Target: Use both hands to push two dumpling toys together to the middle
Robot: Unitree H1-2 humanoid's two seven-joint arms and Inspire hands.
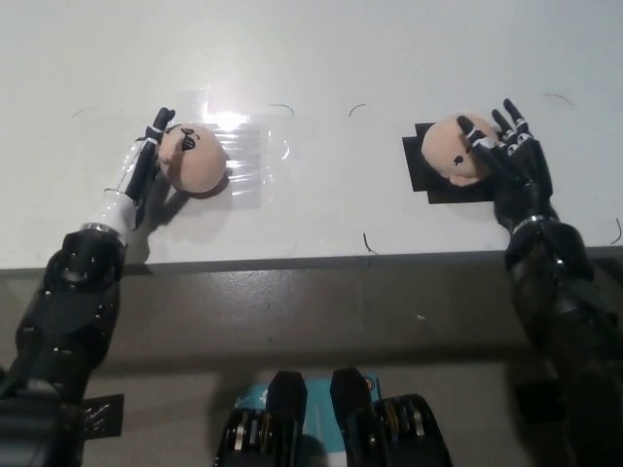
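Peach, rounded plush dumpling toy with an angry drawn face (191, 160) lying on a shiny clear plastic patch (243, 156) at the left of the white tabletop (321, 58). Pressed against its outer side by the left hand (146, 167), fingers straight and spread, gripping nothing. Second peach plush dumpling toy with a smiling face (453, 151) sitting on a black tape square (428, 180), touched on its outer side by the black right hand (506, 156), fingers splayed, holding nothing. No readable writing or brand marks.
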